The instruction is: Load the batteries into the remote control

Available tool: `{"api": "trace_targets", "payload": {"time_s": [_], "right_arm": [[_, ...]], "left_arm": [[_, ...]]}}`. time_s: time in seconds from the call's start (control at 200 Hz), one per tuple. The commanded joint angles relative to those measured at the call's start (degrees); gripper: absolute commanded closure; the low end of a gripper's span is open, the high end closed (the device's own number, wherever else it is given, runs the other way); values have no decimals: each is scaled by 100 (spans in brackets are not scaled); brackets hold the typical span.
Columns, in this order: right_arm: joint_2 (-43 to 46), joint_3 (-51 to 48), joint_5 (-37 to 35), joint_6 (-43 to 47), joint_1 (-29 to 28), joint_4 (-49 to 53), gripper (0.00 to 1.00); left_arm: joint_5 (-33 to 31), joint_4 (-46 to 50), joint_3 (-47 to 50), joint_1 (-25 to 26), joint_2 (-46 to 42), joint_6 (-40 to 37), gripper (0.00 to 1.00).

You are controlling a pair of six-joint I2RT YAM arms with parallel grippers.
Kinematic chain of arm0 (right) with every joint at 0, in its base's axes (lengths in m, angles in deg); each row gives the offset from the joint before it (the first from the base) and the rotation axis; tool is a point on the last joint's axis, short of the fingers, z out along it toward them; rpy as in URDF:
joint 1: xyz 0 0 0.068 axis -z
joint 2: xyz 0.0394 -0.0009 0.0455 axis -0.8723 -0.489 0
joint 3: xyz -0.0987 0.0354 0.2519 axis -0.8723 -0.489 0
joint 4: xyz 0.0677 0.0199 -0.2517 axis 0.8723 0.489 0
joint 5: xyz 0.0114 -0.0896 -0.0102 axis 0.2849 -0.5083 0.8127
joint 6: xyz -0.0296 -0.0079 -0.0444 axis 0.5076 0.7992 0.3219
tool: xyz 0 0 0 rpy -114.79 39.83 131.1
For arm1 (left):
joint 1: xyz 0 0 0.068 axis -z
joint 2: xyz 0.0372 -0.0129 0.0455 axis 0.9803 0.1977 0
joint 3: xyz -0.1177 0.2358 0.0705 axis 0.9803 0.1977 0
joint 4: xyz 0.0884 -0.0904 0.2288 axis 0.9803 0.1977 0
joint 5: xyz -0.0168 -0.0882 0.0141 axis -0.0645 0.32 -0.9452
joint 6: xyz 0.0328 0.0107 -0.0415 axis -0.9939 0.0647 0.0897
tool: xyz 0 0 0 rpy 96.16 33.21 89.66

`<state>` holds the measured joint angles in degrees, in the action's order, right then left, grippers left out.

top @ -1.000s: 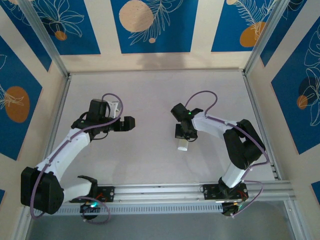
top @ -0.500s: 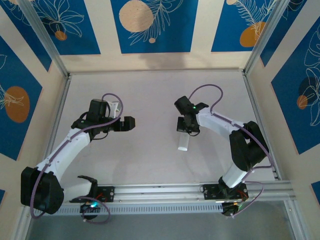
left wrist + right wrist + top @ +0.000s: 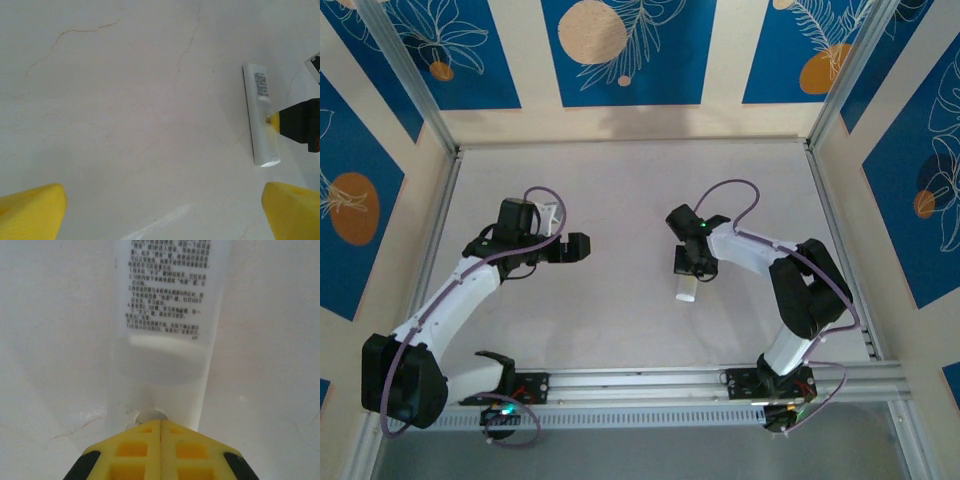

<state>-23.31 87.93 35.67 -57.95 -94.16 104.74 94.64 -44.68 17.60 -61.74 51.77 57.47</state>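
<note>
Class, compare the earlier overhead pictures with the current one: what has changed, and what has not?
The right gripper, shut, swung toward the far wall, then returned onto the white remote, which hardly moved. The left gripper stayed open and still.

The left arm rises from the lower left of the overhead view, elbow bent. The left tool [image 3: 576, 247] sits at centre left, yellow fingers [image 3: 35, 210] spread wide. The right arm folds back from the lower right. The right tool [image 3: 688, 268] points down at centre, fingertips [image 3: 135, 450] pressed together.
</note>
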Motion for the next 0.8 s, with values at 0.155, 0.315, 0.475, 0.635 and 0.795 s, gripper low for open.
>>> {"api": "trace_targets", "payload": {"time_s": [0.155,0.315,0.475,0.635,0.795], "right_arm": [[252,334,-67,-307,18,515,26],[-97,329,77,-400,-39,413,8],[-487,314,287,-423,-43,189,13],[-595,209,583,-440,-56,-48,39],[412,-15,800,-237,-139,-390,58]], "left_arm": [[124,-105,78,-33,-98,67,0],[128,-84,109,-34,-73,22,0],[120,-82,110,-29,-107,9,0],[181,-76,124,-34,-150,110,0],[298,-486,242,315,-307,1013,0]]}}
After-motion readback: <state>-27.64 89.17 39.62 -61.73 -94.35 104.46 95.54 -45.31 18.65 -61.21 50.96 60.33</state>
